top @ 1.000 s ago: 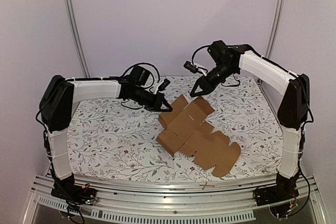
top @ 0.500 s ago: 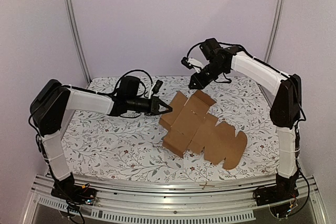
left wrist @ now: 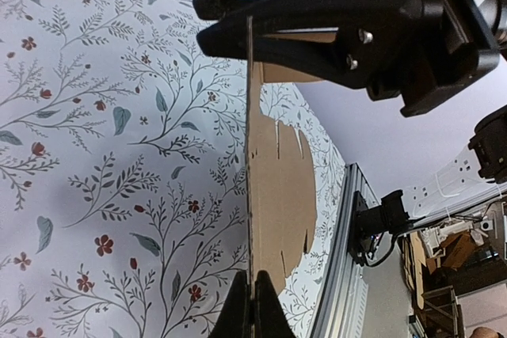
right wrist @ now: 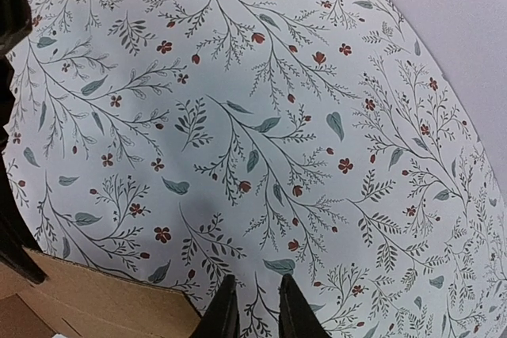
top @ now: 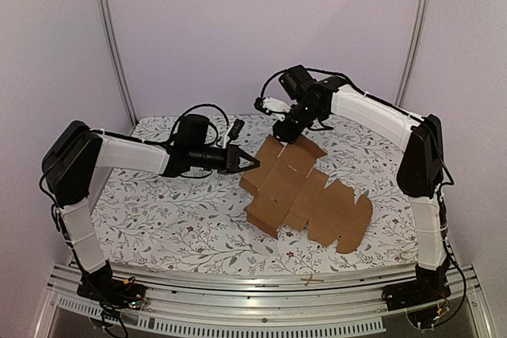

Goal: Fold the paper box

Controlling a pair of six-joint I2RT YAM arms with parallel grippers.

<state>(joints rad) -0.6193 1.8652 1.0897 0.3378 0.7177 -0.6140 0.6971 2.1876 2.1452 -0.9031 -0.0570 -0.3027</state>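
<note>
The paper box (top: 305, 195) is a brown cardboard die-cut, partly folded, in the middle of the table. Its left part is lifted and its notched flaps lie flat toward the near right. My left gripper (top: 252, 162) is shut on its left edge. In the left wrist view the jaws (left wrist: 252, 310) pinch the sheet (left wrist: 277, 187), seen edge-on. My right gripper (top: 282, 137) hovers at the box's far flap. In the right wrist view its fingers (right wrist: 257, 310) stand slightly apart with only tablecloth between them, and a cardboard corner (right wrist: 87, 302) lies just to their left.
A floral tablecloth (top: 158, 195) covers the table. An aluminium rail (top: 261, 286) runs along the near edge with a small wooden stick (top: 314, 280) on it. Two metal poles (top: 111, 37) rise at the back corners before a plain wall.
My right arm has swung left and come down to the box's far flap. The left arm turned a little with the edge in its grip, shifting the box slightly, then held still.
</note>
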